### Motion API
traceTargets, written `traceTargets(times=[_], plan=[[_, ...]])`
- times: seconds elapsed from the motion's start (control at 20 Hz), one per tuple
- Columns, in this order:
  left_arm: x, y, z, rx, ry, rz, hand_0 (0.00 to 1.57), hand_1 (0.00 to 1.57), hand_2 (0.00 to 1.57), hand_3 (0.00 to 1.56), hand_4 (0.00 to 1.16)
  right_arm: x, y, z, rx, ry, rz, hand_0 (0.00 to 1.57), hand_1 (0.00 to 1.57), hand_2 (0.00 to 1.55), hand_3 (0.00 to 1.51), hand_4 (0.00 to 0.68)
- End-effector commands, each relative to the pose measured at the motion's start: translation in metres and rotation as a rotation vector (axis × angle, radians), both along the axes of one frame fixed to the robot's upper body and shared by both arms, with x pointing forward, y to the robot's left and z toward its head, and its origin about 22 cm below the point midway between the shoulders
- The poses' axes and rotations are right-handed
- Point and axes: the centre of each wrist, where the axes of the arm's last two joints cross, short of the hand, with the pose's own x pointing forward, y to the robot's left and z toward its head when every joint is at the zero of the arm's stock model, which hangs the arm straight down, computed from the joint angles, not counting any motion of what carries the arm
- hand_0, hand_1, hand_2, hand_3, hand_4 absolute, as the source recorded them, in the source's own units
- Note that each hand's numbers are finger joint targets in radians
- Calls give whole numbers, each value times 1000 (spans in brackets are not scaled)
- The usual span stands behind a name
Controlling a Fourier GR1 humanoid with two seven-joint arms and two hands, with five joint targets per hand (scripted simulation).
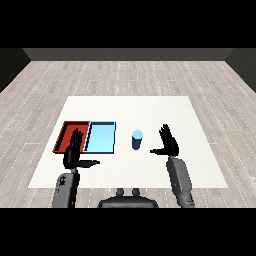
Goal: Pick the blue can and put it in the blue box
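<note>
One blue can (137,139) upright, left of open right robot hand (169,144)

Even, bright light, faint shadows

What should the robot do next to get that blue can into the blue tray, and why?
Probably move the right hand left toward the blue can and curl round it. The can stands upright on the table, untouched, just right of the light blue tray, and the right hand is open beside it.

Matt white table (150,107) on pale wood-plank floor (125,75), blue can (137,139) smooth, matt
</note>
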Motion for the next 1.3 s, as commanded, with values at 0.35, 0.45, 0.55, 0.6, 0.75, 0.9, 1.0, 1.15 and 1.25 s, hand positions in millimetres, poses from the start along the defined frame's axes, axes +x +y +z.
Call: traceTargets(times=[0.35,0.45,0.55,0.6,0.75,0.9,1.0,1.15,1.25], plan=[[-9,-7,4,-6,0,10,0,0,0,0,0,10,43,-25,-8,50,-12,0,0,0,0,0],[-3,9,-10,13,6,13,0,0,0,0,0,11,32,-39,29,66,15,0,0,0,0,0],[-3,6,10,-6,2,16,0,0,0,0,0,29,55,-24,19,67,37,0,0,0,0,0],[11,-8,-4,-4,14,-2,0,0,0,0,0,29,55,-28,14,71,70,0,0,0,0,0],[9,-37,-7,-7,4,1,0,0,0,0,0,22,45,-36,5,77,77,0,0,0,0,0],[1,8,3,1,13,3,0,0,0,0,0,35,66,-29,-33,59,58,0,0,0,0,0],[9,-3,9,14,5,19,0,0,0,0,0,43,84,-31,-73,60,69,0,0,0,0,0],[-7,12,3,-20,0,-11,0,0,0,0,0,39,83,-37,-68,98,77,0,0,0,0,0],[7,-15,1,4,-13,-2,0,0,0,0,0,56,91,-37,-90,104,70,0,0,0,0,0]])
